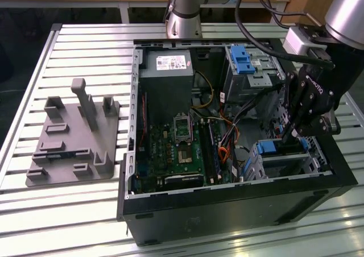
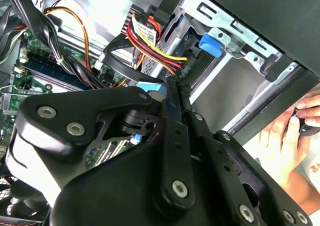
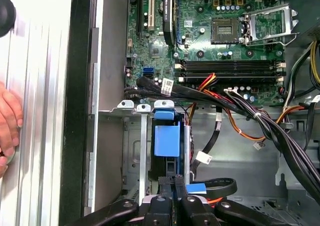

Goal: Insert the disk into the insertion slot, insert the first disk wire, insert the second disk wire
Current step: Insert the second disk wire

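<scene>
The disk sits inside the insertion slot (image 1: 307,161), a silver perforated cage at the case's front corner on the exterior view's right. Its blue carrier frame (image 1: 266,149) (image 3: 166,138) shows at the cage mouth. My gripper (image 1: 286,136) (image 3: 172,182) (image 2: 170,93) hangs right at the disk's end, its fingers pressed close together. A black flat disk wire (image 3: 216,186) with a blue plug end (image 3: 196,188) (image 2: 150,86) loops from the fingertips, and the fingers look shut on it. The plug's seat on the disk is hidden behind the fingers.
A bundle of black, red and yellow wires (image 3: 260,121) crosses beside the cage over the motherboard (image 1: 182,149). A blue-latched drive bay (image 1: 242,61) stands at the back. A person's hand (image 3: 7,121) (image 2: 290,131) rests outside the case wall. A grey fixture (image 1: 74,137) lies on the table.
</scene>
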Controlling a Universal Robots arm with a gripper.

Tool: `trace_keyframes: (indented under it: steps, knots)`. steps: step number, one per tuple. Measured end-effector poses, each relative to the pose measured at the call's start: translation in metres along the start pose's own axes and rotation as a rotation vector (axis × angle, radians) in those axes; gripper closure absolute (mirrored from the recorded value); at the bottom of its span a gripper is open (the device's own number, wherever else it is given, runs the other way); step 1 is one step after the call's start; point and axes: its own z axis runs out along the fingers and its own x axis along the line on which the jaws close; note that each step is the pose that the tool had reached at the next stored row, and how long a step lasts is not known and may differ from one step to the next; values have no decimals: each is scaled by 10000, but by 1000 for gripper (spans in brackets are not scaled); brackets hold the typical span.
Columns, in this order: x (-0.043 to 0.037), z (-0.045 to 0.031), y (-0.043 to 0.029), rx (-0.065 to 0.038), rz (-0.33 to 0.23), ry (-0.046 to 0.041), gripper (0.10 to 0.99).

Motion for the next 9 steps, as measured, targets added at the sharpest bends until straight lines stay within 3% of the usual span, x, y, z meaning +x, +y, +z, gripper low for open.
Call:
trace_keyframes:
  steps: [9]
  knots:
    - [6, 34, -9, 1, 1, 11, 941]
